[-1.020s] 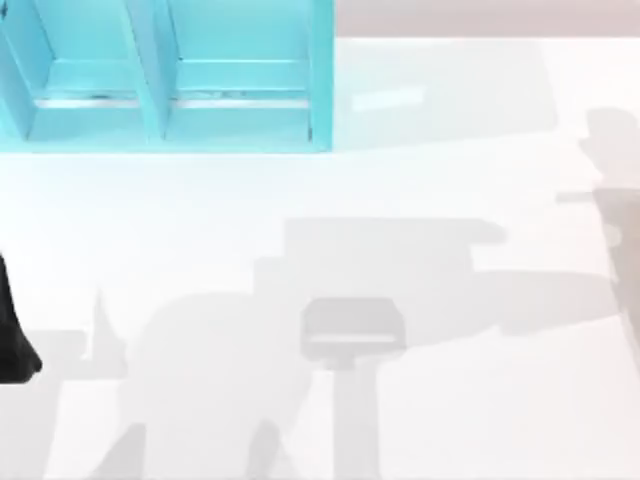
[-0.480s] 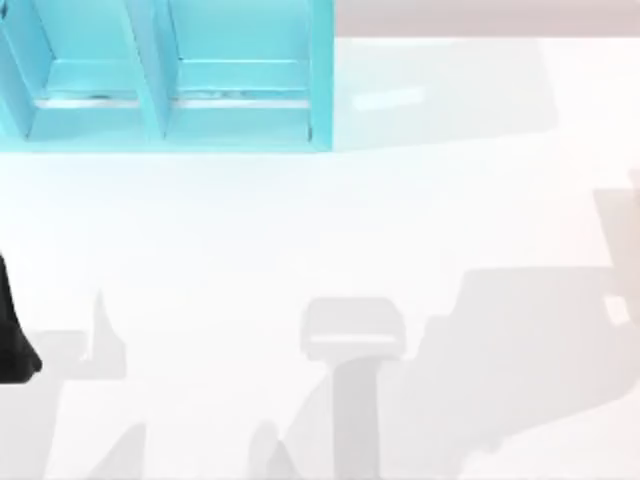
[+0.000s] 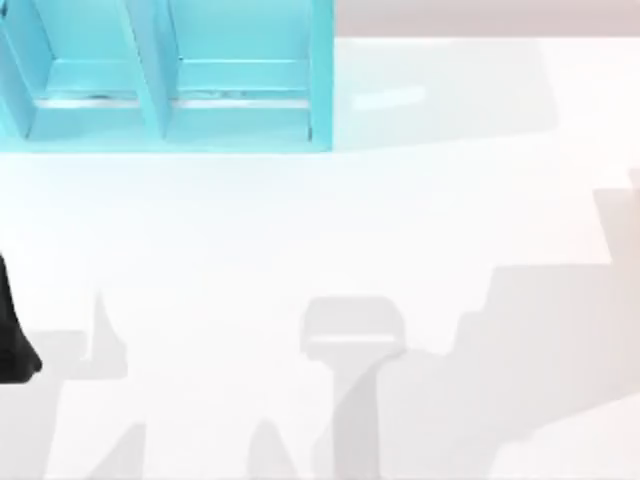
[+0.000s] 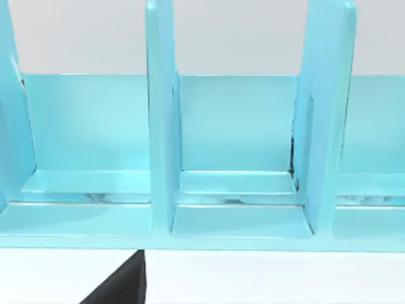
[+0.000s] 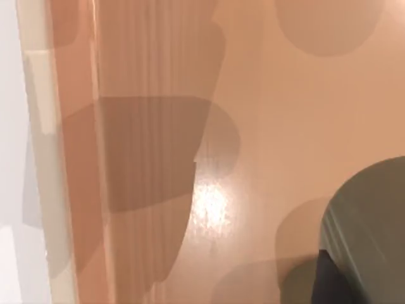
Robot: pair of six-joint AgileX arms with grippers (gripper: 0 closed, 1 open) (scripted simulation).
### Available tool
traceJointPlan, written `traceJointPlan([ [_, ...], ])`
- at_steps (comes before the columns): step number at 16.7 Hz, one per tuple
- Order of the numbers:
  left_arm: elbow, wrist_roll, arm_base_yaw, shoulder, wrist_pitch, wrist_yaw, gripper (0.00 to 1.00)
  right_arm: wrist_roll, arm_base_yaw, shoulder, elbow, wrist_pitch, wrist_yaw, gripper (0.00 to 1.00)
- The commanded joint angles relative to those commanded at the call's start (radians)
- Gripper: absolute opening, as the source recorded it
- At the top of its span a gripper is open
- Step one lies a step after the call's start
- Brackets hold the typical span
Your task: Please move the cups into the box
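1. Your right arm's camera looks down onto the peach floor of the box (image 5: pixel 285 126). One side wall runs along the edge next to the white table (image 3: pixel 300 230). Being this close above the floor suits a drop-off, not a pick-up.
2. One olive-grey cup (image 5: pixel 370 228) shows, partly cut off by the frame edge. It appears to be over or on the box floor, but you cannot tell whether it is resting there.
3. A dark sliver beside the cup is probably part of the right gripper (image 5: pixel 328 278). You cannot tell whether that claw is open, closed, or gripping the cup.
4. Your left arm (image 3: pixel 12 340) sits at the table's left edge and looks parked. Its camera faces the turquoise rack (image 4: pixel 240 126). A black wedge low in that view is likely the left gripper (image 4: pixel 120 288), and its state cannot be read either.
5. Count: one cup, one box and one rack. The rack shows three bays in the left wrist view and two from above.
6. By that count, judge the task as at most half confirmed.
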Motion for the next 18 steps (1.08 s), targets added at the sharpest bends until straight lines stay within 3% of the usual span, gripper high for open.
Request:
traceJointPlan([
  [10, 0.000, 0.000, 0.000, 0.000, 0.000, 0.000, 1.00, -0.011, -0.013, 0.019, -0.134, 0.150, -0.002, 0.00],
  [18, 0.000, 0.000, 0.000, 0.000, 0.000, 0.000, 1.00, -0.011, -0.013, 0.019, -0.134, 0.150, -0.002, 0.60],
])
